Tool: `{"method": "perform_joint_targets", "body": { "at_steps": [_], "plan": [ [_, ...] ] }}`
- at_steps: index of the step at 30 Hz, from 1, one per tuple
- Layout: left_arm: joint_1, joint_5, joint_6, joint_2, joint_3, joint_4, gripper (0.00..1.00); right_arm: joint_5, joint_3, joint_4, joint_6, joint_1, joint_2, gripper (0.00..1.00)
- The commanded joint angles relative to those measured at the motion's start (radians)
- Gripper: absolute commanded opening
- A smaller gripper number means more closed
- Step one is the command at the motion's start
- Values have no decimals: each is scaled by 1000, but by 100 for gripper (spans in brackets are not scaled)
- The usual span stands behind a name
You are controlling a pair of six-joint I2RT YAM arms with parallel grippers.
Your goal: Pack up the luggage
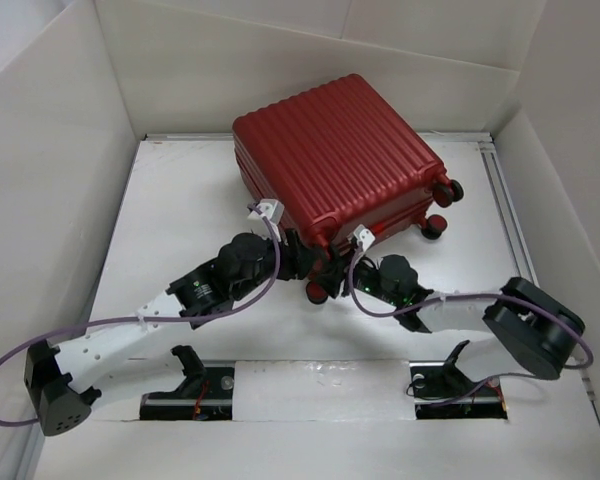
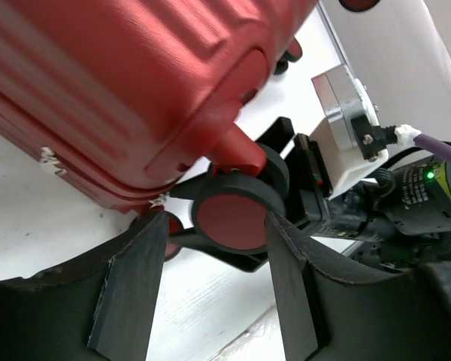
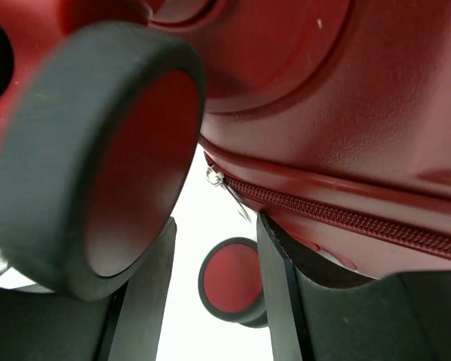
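Lying closed on the white table [image 1: 180, 230], toward its far side, the luggage [image 1: 335, 150] shows only its ribbed red shell; the inside is hidden. Both arms meet at its near corner, and there the top view does not let me separate jaws from wheels. In the left wrist view the left gripper [image 2: 214, 226] has its jaws apart on either side of a wheel [image 2: 233, 219]. One jaw seems to touch the tyre and the other leaves a small gap, so I cannot tell if it presses. In the right wrist view the right gripper [image 3: 216, 226] also stands apart, with only table and a farther wheel [image 3: 231, 282] seen between the jaws. A nearer wheel [image 3: 98, 158] is blurred and covers part of one jaw. The zip [image 3: 346, 214] is cut off at the right edge.
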Motion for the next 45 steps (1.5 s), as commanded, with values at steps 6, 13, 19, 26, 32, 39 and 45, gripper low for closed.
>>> {"method": "perform_joint_targets", "body": {
  "at_steps": [6, 13, 19, 26, 32, 39, 45],
  "plan": [
    [2, 38, 49, 29, 49, 73, 45, 136, 18, 550, 72, 57, 248, 54],
    [2, 58, 58, 78, 67, 117, 33, 406, 18, 741, 115, 131, 364, 54],
    [2, -21, 44, 72, 49, 91, 31, 629, -20, 905, 124, 218, 430, 53],
    [2, -206, -56, -149, -182, 116, 25, 594, -100, 861, 124, 227, 246, 60],
    [-41, -205, -68, -166, -335, 162, 20, 629, -90, 150, 163, 227, -173, 66],
    [-152, -370, -54, 105, -326, 385, 39, 670, -36, -300, 154, 236, -536, 66],
    [-152, -471, -53, 222, -326, 577, 42, 679, -36, -438, 144, 236, -700, 66]
  ]
}}
